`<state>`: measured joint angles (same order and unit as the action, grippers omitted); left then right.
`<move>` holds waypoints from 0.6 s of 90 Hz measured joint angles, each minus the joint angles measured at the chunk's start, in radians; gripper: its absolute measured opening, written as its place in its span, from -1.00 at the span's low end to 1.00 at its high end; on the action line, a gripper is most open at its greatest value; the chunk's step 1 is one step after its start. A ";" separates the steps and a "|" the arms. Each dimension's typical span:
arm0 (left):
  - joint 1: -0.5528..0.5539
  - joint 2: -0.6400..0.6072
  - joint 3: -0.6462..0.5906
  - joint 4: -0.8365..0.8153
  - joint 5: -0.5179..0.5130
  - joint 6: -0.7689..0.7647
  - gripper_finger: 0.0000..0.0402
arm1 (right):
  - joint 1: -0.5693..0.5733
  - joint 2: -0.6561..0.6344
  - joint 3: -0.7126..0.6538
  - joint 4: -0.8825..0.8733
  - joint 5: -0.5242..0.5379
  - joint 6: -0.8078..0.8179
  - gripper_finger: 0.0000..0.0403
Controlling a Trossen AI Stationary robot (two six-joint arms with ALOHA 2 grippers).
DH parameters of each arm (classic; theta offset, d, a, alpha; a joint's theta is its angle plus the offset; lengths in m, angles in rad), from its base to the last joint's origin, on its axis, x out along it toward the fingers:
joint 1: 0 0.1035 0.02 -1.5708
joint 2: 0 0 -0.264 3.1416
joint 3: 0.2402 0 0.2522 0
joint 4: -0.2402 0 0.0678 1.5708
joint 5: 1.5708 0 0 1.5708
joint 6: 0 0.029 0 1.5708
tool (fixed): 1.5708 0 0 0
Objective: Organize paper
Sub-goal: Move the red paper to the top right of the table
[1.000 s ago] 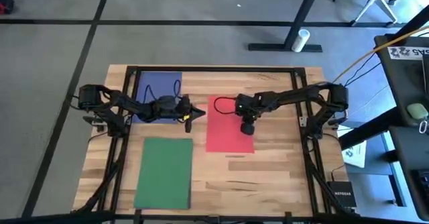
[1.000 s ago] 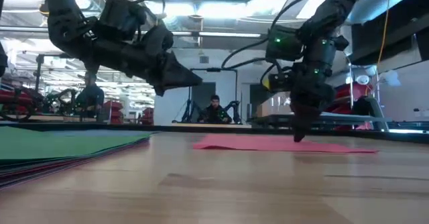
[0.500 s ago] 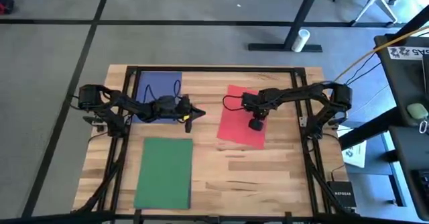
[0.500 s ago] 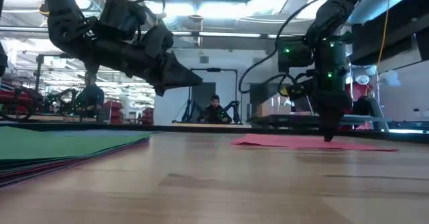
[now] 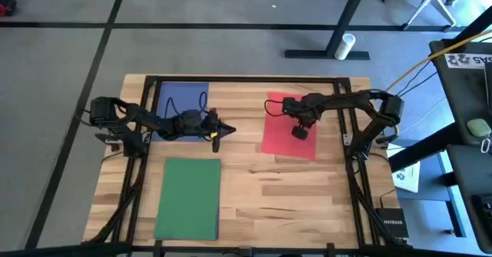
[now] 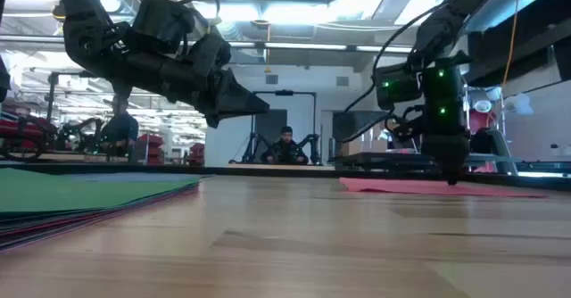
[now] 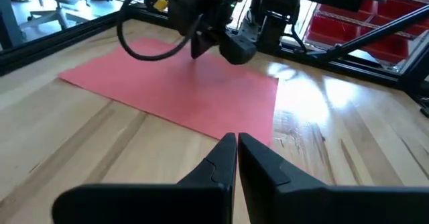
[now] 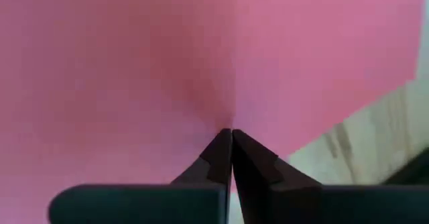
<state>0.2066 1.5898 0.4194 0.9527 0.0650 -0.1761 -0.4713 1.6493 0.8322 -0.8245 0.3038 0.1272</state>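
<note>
A red sheet of paper (image 5: 286, 118) lies flat on the table right of centre, a little askew. My right gripper (image 5: 298, 132) stands on it, shut, fingers pointing down. A blue sheet (image 5: 178, 97) lies at the far left, partly under my left arm. A green sheet (image 5: 188, 198) tops a stack of other sheets (image 6: 80, 216) at the near left. My left gripper (image 5: 227, 127) hangs shut above the bare wood between the blue and red sheets, holding nothing; in its wrist view its shut fingers (image 7: 236, 143) face the red sheet (image 7: 167, 93). My right gripper presses its shut fingertips (image 8: 231, 135) down on the red sheet's top face, about the sheet's middle (image 8: 221, 110). The fingers come from above, pointing down. The sheet lies flat on the wood (image 6: 428, 187), not lifted.
A black frame (image 5: 246, 79) runs along the table's far edge and down both sides by the arm bases. Bare wood (image 5: 284, 203) shows at the near right and centre. Beyond the table's right edge stands a dark bench (image 5: 469, 134) with equipment.
My right gripper has slid toward the table's right and far edges, staying shut and pressed on the red sheet. The sheet has slid along the table with it and turned slightly askew.
</note>
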 joint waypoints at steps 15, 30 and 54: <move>0.000 0.000 0.000 0.000 0.000 -0.003 -1.00 | -0.015 -0.044 0.000 0.018 -0.034 0.005 -1.00; 0.000 0.000 0.000 0.000 0.000 -0.050 -1.00 | -0.012 -0.146 0.002 0.109 -0.184 0.126 -1.00; 0.017 0.000 0.000 -0.004 -0.006 -0.160 -1.00 | -0.011 -0.183 0.000 0.196 -0.290 0.450 -0.99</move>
<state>0.2232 1.5898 0.4198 0.9488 0.0592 -0.3356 -0.4822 1.4660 0.8319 -0.6284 0.0141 0.5769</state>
